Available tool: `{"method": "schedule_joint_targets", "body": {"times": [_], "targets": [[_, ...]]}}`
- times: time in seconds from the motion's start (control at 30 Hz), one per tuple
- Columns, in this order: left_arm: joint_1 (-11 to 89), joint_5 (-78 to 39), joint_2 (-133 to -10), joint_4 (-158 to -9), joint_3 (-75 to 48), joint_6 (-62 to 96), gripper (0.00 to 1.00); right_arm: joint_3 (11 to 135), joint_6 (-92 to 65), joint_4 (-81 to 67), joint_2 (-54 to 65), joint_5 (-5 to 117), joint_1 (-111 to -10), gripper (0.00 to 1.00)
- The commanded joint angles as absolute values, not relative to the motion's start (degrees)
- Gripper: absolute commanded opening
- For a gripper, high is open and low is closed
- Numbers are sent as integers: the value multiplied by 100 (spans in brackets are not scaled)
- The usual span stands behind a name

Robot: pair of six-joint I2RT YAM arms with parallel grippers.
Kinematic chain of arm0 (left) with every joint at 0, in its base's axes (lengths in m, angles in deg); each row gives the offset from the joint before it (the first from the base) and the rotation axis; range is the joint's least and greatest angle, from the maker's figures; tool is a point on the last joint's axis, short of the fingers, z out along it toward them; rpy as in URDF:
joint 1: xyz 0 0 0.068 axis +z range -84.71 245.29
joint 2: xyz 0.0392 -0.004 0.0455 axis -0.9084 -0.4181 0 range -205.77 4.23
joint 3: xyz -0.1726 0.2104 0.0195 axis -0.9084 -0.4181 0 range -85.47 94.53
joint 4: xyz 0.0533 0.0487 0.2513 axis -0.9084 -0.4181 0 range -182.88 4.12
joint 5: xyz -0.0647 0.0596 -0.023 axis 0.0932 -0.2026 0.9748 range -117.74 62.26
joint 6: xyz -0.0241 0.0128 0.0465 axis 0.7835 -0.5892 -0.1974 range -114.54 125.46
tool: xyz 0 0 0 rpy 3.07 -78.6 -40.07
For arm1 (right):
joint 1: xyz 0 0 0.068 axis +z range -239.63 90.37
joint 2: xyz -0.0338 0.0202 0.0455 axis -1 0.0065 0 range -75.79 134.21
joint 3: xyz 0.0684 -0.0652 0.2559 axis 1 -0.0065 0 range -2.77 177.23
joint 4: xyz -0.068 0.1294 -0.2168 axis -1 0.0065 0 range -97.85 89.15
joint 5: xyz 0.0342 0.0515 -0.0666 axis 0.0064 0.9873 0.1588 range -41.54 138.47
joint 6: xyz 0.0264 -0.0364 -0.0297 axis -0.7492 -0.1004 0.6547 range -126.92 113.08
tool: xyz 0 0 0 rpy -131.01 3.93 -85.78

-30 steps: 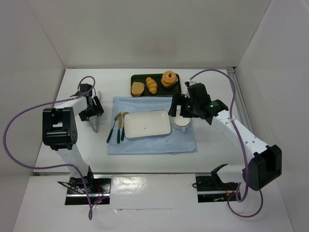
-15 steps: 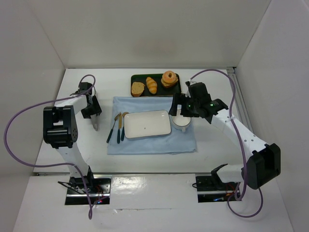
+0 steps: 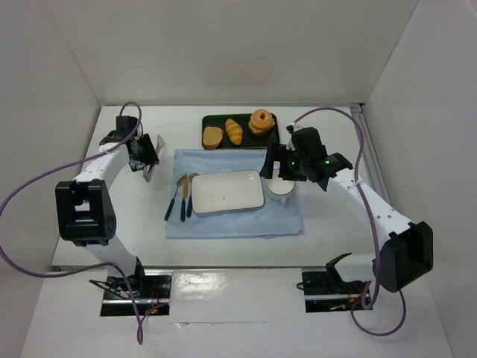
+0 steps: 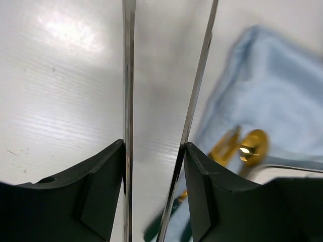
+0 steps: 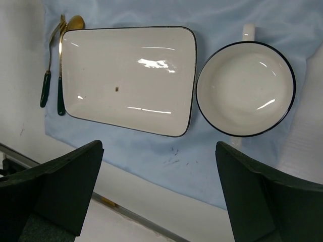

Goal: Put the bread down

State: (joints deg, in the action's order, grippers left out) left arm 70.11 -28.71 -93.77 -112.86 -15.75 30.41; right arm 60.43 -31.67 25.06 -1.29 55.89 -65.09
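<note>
The bread [image 3: 234, 131], a small golden ridged roll, lies in the middle of a dark green tray [image 3: 246, 142] at the back of the table. Left of the blue cloth [image 3: 231, 218], my left gripper [image 3: 144, 153] is shut on a pair of metal tongs [image 3: 149, 173]. In the left wrist view the two steel blades [image 4: 128, 75] press against the inner faces of its fingers [image 4: 154, 146] and run out ahead over the white table. My right gripper [image 3: 287, 170] hangs open and empty [image 5: 159, 145] above the cloth by the white cup, right of the white plate [image 5: 128, 75].
A flat brown slice [image 3: 212, 136] and a stacked round pastry [image 3: 261, 121] share the tray with the bread. A rectangular plate [image 3: 227, 191], a white cup [image 3: 281, 186] and a gold-headed spoon and fork [image 3: 182, 195] lie on the cloth. White walls close in both sides.
My left gripper has closed on the tongs and carried them toward the back of the table, away from the near edge. The right arm has not moved.
</note>
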Motion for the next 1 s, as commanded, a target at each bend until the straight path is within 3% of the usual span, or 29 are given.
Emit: {"method": "schedule_joint_targets", "body": {"times": [0.0,0.53,0.97], "targets": [[6784,-2607,-8868,-11478,-989,3226,61,5998,-3197,2055,-284,5760,-6546,99],[5001,-2387,-8761,-11840,567,3508,59,5647,-3302,1896,-583,5813,-6599,99],[3700,-3704,-9991,-11787,1543,3402,61,5392,-3250,2002,-1014,5813,-6879,99]]}}
